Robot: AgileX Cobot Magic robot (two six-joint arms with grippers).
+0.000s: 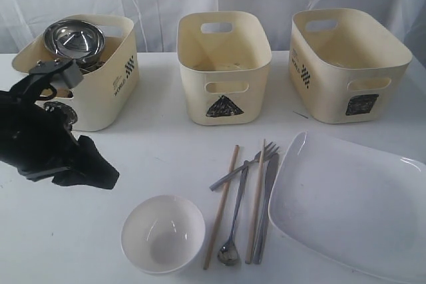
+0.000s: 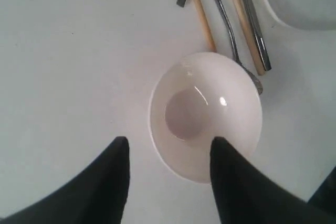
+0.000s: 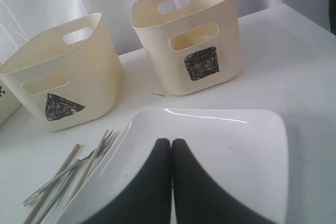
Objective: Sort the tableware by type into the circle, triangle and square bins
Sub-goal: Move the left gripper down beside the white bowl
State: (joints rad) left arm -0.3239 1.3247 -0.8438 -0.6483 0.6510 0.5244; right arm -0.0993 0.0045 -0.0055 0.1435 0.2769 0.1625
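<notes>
Tabletop [image 2: 63,51], white bowl [image 2: 205,114] below left claw [image 2: 169,141]

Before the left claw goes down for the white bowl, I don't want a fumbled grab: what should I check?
1. Left claw open: ok.
2. Claw lined up across the white bowl rim: ok.
3. Bowl upright and empty: ok.
4. Bowl clear of the nearest chopstick: cannot tell, they lie very close.
5. Left bin mark: cannot tell, the left arm hides it.
6. Room in that bin: cannot tell, a steel bowl sits high inside.
</notes>
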